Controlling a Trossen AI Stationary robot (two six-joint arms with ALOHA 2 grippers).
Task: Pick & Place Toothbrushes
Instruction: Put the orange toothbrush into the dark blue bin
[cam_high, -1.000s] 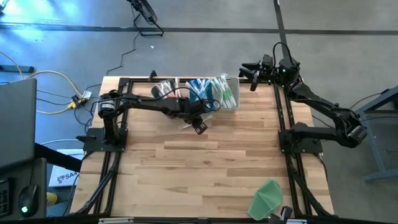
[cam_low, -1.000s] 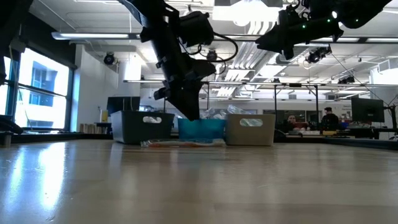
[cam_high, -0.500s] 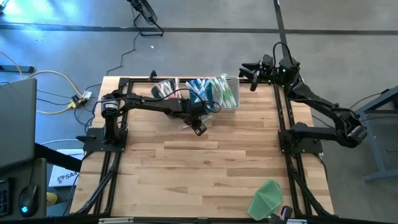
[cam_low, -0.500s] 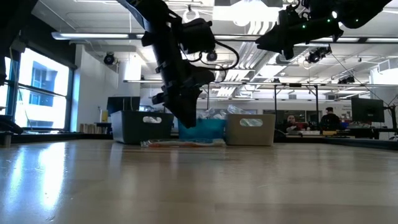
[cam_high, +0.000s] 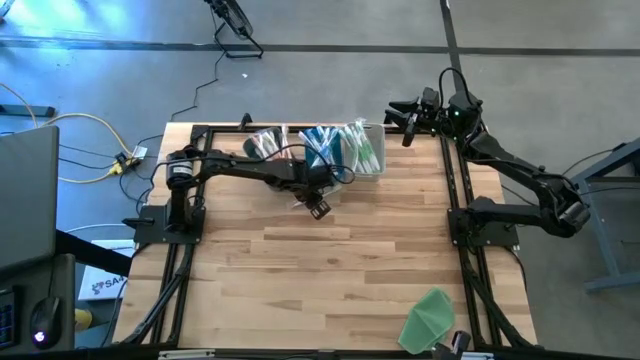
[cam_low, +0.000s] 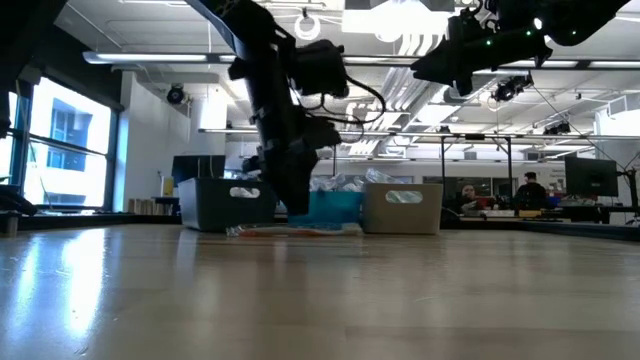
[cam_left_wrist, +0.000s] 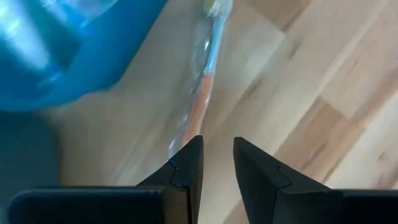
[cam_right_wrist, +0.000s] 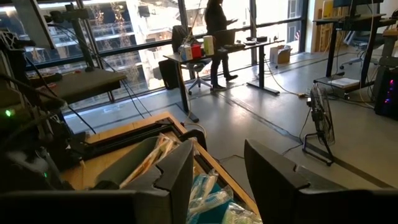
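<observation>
My left gripper hangs with jaws slightly apart and empty, just above a wrapped orange toothbrush lying on the table beside the blue bin. It looks light, stiff and slick in its film, so I'd pinch mid-handle. My right gripper waits open, high beyond the bins.

Tabletop: pale wood w/ plank stripes. Bins: dark grey, bright blue, beige/clear. Toothbrushes: blue, green, pink & white mix. Wrapped brush on wood: orange handle, clear film. Sheet: green. Arms, end effectors: black.
</observation>
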